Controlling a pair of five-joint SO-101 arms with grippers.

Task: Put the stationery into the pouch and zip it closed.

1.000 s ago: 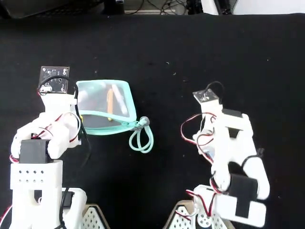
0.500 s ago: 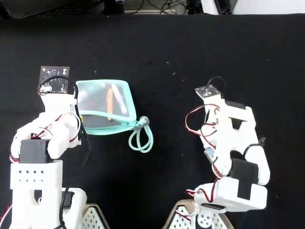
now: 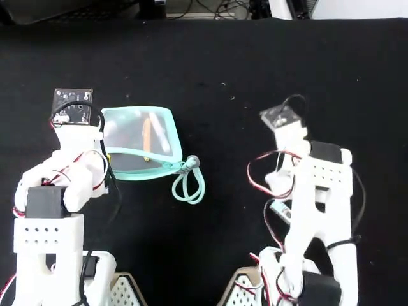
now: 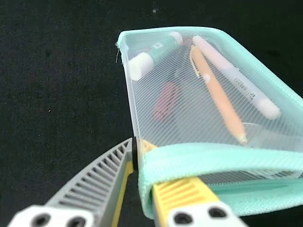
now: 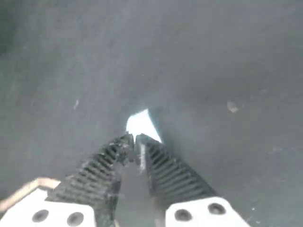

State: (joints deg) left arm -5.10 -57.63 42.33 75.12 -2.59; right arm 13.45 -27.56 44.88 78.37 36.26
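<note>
- left gripper (image 4: 137, 151): clamped tight on the pouch (image 4: 189, 94) at one corner of its zip edge, grey finger outside, yellow finger inside the open mouth, teal band pinched between
- right gripper (image 5: 135, 142): fingers pressed together, nothing between them, low over a small white and teal item on the cloth, well apart from the pouch on its loop side
- pouch lies flat; clear mesh faces, teal trim
- inside the pouch: orange pen (image 4: 220, 101), white marker (image 4: 236, 85) just beside it, capped stick (image 4: 151, 54) along the edge far from the zip, small red item (image 4: 164, 100) near the middle
- pull (image 3: 191, 162) sits at the pouch corner opposite the left gripper, teal loop (image 3: 189, 188) trailing off it
- progress, my read: stationery in except one white and teal item, still loose on the cloth by the right gripper; zip still open
- left to do, likely: pick up the loose item, put it into the pouch, close the zip, let go of the pouch
- table (image 3: 255, 64): black cloth, a few pale specks beyond the pouch
- room: cables (image 3: 210, 9) along the table's edge past the pouch
</note>
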